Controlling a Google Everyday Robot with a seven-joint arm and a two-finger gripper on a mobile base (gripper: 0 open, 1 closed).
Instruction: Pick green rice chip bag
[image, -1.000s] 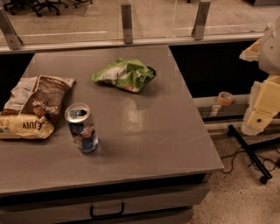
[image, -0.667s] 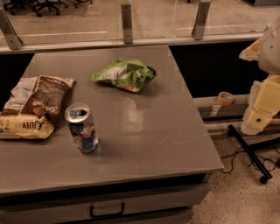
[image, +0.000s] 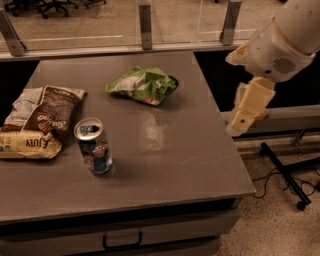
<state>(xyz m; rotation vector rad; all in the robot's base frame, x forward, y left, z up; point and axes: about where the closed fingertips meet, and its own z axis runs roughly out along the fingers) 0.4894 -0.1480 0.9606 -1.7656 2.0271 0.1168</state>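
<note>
The brown-and-white chip bag at the left edge of the counter carries a cursive brand word and dark block letters on a pale band (upside down from here, neither surely readable). The can stands upright just beside it, its blue label too blurred to read. The green rice chip bag lies crumpled toward the counter's far middle, with no legible print. The pincer hangs off the counter's right edge, well apart from that bag and nearer the camera; it is fully open.
</note>
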